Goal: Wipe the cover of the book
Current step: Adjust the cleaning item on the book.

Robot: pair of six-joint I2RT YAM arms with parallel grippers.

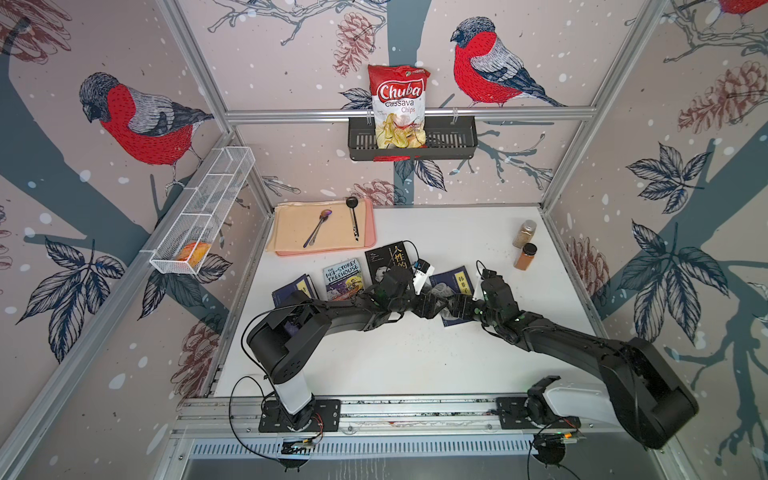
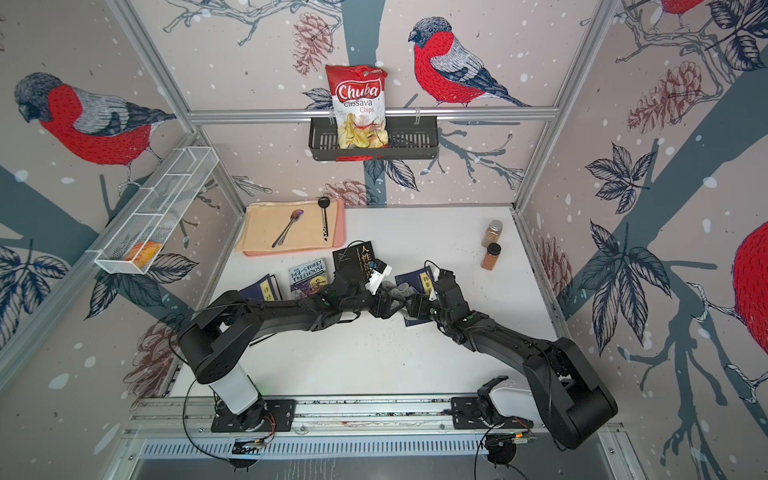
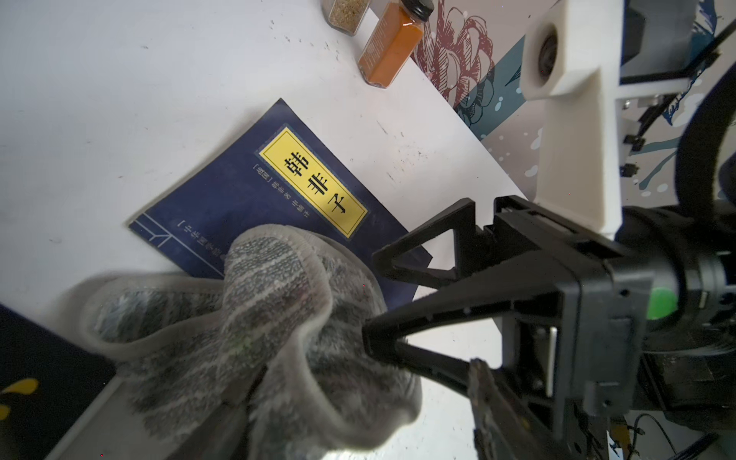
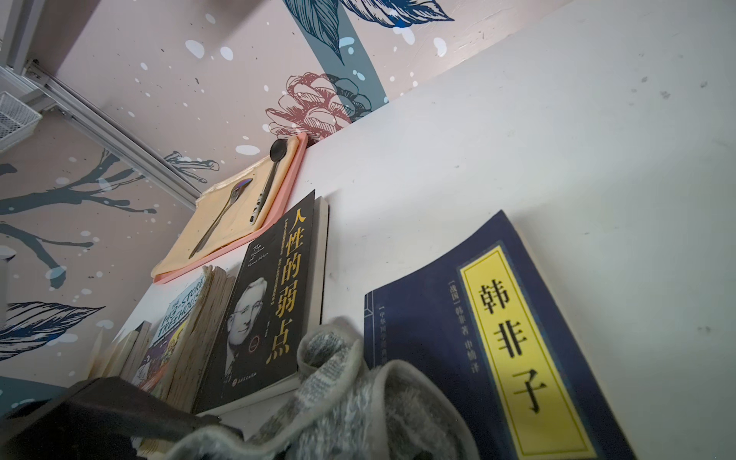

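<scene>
Navy book (image 1: pixel 453 276) lies flat just right of the tabletop's (image 1: pixel 415 361) middle, yellow title label up. The grey cloth (image 3: pixel 278 310) is bunched over its near left corner. Right gripper (image 3: pixel 372 298) is spread open, one fingertip poking the cloth. Left gripper (image 1: pixel 430 305) gapes wide too, cloth draped over one finger. Black book (image 1: pixel 384 257) lies just left; orange spice jar (image 1: pixel 525 257) stands near the right edge.

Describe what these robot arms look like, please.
Both the left arm and right arm are mostly black, with a white section near each base and black cables looping out. Each wrist carries a white camera housing. The right gripper has black triangular open-frame fingers and a green dot behind it.
</scene>
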